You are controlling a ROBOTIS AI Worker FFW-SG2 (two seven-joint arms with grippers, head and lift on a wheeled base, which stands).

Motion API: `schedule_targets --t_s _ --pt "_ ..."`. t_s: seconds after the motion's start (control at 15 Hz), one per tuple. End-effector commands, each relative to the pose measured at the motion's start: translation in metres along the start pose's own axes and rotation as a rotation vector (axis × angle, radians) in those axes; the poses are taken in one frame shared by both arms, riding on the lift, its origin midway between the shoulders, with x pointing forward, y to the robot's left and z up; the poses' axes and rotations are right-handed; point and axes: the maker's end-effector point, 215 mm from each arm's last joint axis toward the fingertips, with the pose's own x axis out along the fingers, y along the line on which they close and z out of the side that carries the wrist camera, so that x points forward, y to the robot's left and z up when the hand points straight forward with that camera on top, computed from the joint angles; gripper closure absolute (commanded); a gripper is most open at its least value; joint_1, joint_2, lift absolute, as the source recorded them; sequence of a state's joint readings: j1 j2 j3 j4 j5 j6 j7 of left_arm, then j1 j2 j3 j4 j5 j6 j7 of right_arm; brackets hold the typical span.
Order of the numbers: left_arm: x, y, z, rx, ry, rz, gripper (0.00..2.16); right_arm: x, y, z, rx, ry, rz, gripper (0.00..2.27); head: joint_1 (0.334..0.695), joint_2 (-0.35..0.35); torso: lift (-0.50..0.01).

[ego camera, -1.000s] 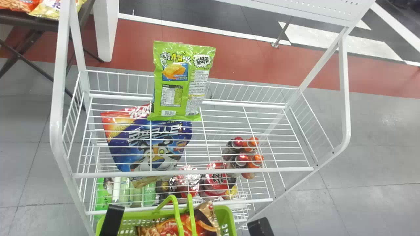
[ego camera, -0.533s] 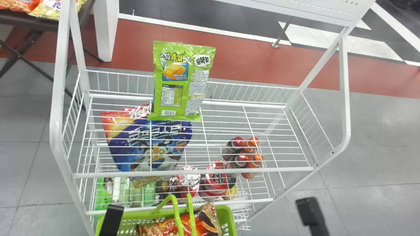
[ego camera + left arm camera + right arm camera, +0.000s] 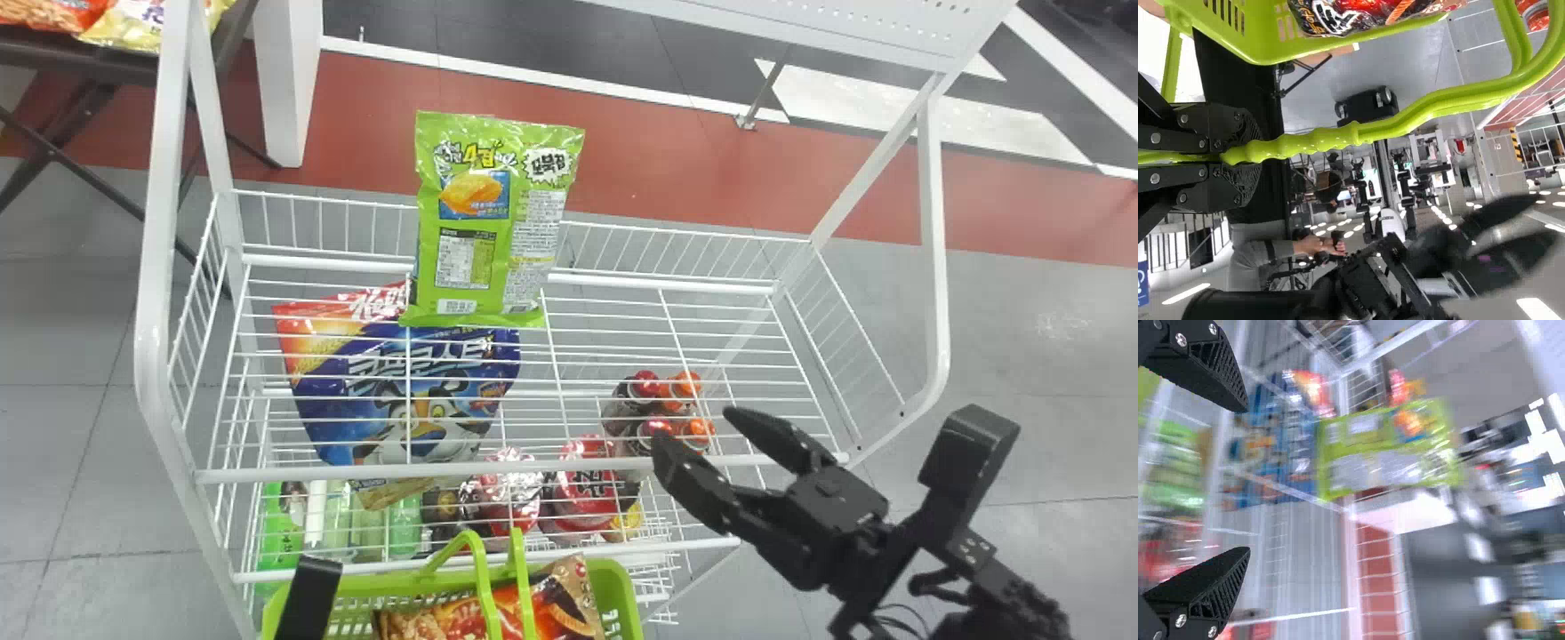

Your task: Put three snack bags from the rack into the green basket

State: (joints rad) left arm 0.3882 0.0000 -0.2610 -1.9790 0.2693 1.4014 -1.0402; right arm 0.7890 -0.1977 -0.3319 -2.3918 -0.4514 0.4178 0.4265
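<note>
My left gripper point(image 3: 307, 596) is at the head view's bottom left; in the left wrist view, the left gripper point(image 3: 1248, 150) is shut on a handle point(image 3: 1405, 127) of the green basket point(image 3: 629, 596). Red-brown snack packaging point(image 3: 507, 609) lies inside the basket. A green snack bag point(image 3: 484, 222) stands upright at the back of the rack's upper shelf point(image 3: 524, 464). Its printed side also faces the right wrist view, where the bag point(image 3: 1381, 450) lies beyond the open right gripper point(image 3: 1246, 479). In the head view, my right gripper point(image 3: 696, 429) is over the shelf's front right, apart from the bag.
Below the upper shelf are a blue cereal bag point(image 3: 409, 391), bottles point(image 3: 662, 413) and red packages point(image 3: 582, 489). White rack posts point(image 3: 938, 258) rise at both sides. More bags point(image 3: 133, 22) lie on a dark stand at the far left.
My right gripper has swung in from the bottom right toward the rack's front right, after its arm moved rightward. The basket shifted very slightly; the green bag stayed put.
</note>
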Motion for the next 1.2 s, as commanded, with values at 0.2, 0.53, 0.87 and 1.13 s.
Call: schedule_targets --t_s 0.2,0.53,0.87,1.13 --pt "0.001 -0.001 0.000 0.001 -0.005 -0.009 1.33 0.003 0.028 0.028 -0.091 -0.175 -0.025 0.06 0.695 -0.350 0.000" --pt "0.002 -0.001 0.001 0.006 -0.007 -0.011 1.33 -0.002 0.010 0.028 -0.095 -0.170 -0.076 0.07 0.695 -0.350 0.000" --pt "0.002 -0.001 0.002 0.009 -0.009 -0.011 1.33 0.000 0.011 0.030 -0.098 -0.177 -0.074 0.07 0.695 -0.350 0.000" --pt "0.002 0.000 0.001 0.007 -0.009 -0.010 1.33 0.000 0.011 0.033 -0.099 -0.184 -0.073 0.07 0.695 -0.350 0.000"
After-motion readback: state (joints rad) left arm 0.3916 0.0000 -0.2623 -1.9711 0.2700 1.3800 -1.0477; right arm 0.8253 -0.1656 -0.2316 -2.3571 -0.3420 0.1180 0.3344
